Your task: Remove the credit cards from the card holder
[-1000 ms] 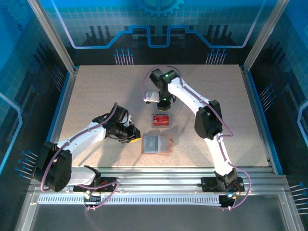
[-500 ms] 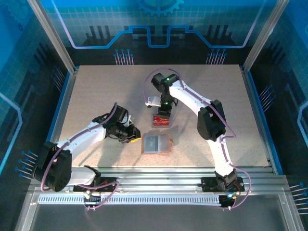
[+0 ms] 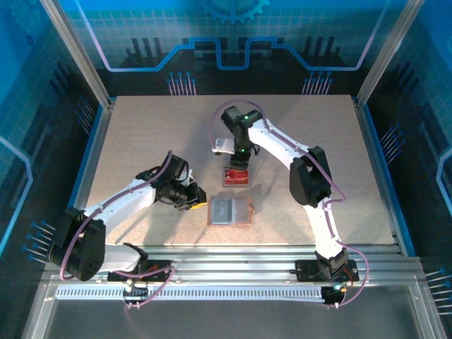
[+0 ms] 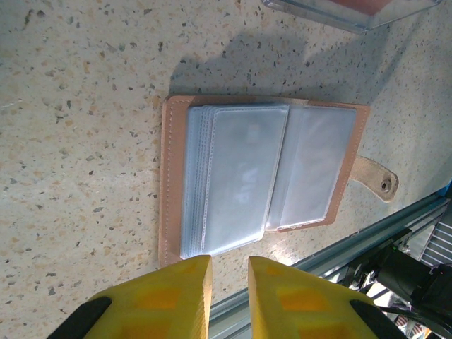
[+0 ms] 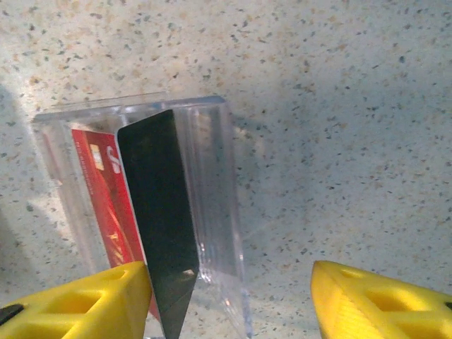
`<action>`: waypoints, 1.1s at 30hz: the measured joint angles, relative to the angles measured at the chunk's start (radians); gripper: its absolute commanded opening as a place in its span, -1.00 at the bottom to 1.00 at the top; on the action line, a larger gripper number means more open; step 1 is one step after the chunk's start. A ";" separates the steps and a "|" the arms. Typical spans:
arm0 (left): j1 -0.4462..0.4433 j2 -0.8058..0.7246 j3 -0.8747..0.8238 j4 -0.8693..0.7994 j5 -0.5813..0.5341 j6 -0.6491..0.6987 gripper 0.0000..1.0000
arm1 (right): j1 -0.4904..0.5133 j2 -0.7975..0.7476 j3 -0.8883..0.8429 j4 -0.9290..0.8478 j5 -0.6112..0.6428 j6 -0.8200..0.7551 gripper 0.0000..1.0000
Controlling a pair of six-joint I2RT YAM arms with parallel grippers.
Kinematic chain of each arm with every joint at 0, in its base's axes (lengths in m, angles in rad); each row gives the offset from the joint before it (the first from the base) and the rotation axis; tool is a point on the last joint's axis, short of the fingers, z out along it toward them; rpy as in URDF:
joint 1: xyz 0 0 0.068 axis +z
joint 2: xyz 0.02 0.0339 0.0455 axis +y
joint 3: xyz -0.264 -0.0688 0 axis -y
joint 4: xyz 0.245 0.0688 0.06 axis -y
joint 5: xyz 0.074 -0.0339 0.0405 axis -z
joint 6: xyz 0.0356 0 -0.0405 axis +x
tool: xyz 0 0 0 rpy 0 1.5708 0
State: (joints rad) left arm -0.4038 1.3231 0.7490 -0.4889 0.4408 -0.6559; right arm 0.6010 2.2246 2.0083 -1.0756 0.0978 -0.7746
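Since the earlier frame my right pincer [image 5: 229,300] has come lower and spread its jaws, so a dark card [image 5: 159,212] now stands in the clear box [image 3: 236,177] beside a red card [image 5: 106,205]. My nearly closed, empty left pincer [image 4: 229,296] is nearer the open card holder [image 4: 261,176], whose long axis runs crosswise just ahead on the counter [image 3: 141,134].

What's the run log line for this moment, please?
right pincer: open above clear box, dark card leaning inside | left pincer: near-shut beside open card holder

No legible text on anything.
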 measured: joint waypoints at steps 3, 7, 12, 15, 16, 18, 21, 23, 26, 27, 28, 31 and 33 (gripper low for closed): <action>0.000 0.000 0.000 0.000 0.000 0.000 -0.59 | 0.000 0.000 0.000 0.019 0.014 0.000 0.22; 0.000 0.000 0.000 0.000 0.000 0.000 -0.59 | 0.000 0.000 -0.008 0.045 0.035 0.001 0.21; 0.000 0.000 0.000 0.001 0.000 0.000 -0.59 | 0.000 -0.003 -0.030 0.079 0.061 0.008 0.21; 0.000 0.000 0.000 0.004 0.000 0.000 -0.59 | 0.000 -0.013 -0.053 0.108 0.072 0.012 0.21; 0.000 0.000 0.000 0.005 0.001 0.000 -0.59 | 0.000 -0.017 -0.061 0.116 0.075 0.012 0.22; 0.000 0.000 0.000 0.008 0.000 0.000 -0.58 | 0.000 -0.030 -0.072 0.127 0.078 0.014 0.21; 0.000 0.000 0.000 0.008 0.001 0.000 -0.58 | 0.000 -0.050 -0.077 0.134 0.075 0.015 0.21; 0.000 0.000 0.000 0.008 0.001 -0.001 -0.59 | 0.000 -0.061 -0.078 0.135 0.073 0.015 0.21; 0.000 0.000 0.000 0.010 0.001 -0.004 -0.59 | 0.000 -0.073 -0.079 0.138 0.071 0.015 0.22; 0.000 0.000 0.000 0.012 0.001 -0.005 -0.59 | 0.000 -0.074 -0.079 0.145 0.072 0.015 0.22; 0.000 0.000 0.000 0.014 0.001 -0.007 -0.58 | 0.000 -0.074 -0.079 0.151 0.074 0.015 0.22; 0.000 0.000 0.000 0.016 0.001 -0.009 -0.58 | 0.000 -0.074 -0.088 0.172 0.080 0.015 0.23; 0.000 0.000 0.000 0.016 0.001 -0.013 -0.58 | 0.000 -0.074 -0.091 0.179 0.082 0.015 0.23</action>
State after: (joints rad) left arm -0.4038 1.3231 0.7490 -0.4728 0.4416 -0.6693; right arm 0.6010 2.1506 1.9171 -0.8963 0.1799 -0.7597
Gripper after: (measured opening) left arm 0.207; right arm 0.613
